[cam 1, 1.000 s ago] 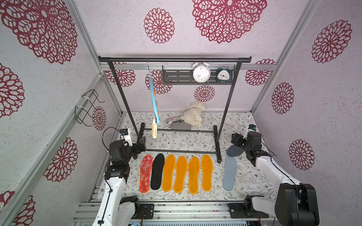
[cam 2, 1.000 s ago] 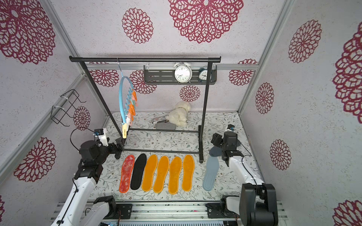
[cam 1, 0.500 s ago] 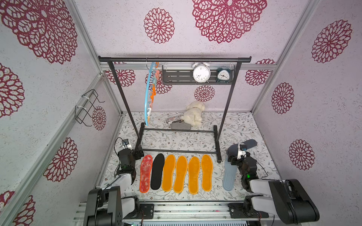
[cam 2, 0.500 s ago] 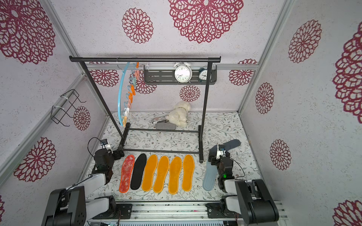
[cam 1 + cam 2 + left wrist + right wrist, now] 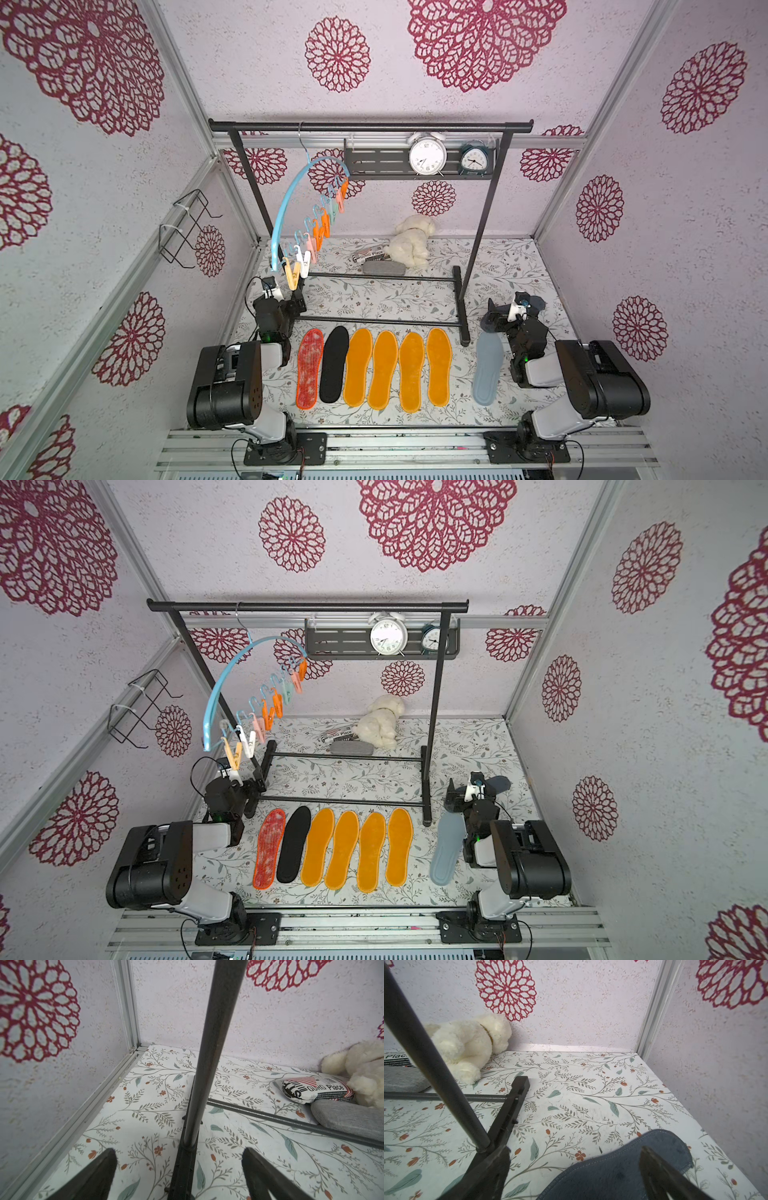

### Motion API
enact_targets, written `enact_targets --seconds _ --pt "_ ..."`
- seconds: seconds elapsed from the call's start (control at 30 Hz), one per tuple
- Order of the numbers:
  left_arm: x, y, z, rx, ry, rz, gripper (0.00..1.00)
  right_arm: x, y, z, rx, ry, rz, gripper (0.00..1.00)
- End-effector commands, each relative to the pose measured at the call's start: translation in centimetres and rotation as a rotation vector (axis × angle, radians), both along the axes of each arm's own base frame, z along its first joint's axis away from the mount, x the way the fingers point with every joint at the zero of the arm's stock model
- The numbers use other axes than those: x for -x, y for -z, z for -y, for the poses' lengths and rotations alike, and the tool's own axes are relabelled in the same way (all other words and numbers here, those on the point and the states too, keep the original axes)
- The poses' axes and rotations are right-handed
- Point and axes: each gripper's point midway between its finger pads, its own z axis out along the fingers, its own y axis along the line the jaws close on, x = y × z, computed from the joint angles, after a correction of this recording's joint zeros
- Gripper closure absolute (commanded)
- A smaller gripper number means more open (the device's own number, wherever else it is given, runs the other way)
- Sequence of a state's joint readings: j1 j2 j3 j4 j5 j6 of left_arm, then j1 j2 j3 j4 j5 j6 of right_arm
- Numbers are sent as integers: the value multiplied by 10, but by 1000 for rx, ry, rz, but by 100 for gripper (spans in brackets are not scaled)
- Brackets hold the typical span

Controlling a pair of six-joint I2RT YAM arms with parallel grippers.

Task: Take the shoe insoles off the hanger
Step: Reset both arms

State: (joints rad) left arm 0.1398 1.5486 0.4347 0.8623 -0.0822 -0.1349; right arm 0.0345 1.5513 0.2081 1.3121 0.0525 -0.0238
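While the shoe insoles (image 5: 384, 370) are lying in a row, low in the middle of the frame | the hanger (image 5: 286, 208) is hanging on the black rack (image 5: 415, 124), upper left of middle | dark blue insole (image 5: 623, 1167) is lying under the right gripper (image 5: 575, 1148), fingers wide apart | left gripper (image 5: 178, 1150) is sitting wide apart near the rack's foot

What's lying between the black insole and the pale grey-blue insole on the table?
Four orange-yellow insoles lie side by side there, then the near end of the black rack's foot. Both top views show it.
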Motion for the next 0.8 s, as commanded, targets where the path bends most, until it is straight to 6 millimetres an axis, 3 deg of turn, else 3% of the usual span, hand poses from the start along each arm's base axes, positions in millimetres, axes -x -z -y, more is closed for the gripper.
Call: enact_targets --seconds 0.0,0.63,0.77 --pt "2 4 -3 -5 -11 -13 3 0 -13 -2 -17 -7 43 1" --pt "3 4 -3 -4 -12 -14 3 -6 -9 -2 -15 -3 22 1" --pt "3 4 -3 -4 -12 -14 3 2 -15 -3 -15 -7 61 1"
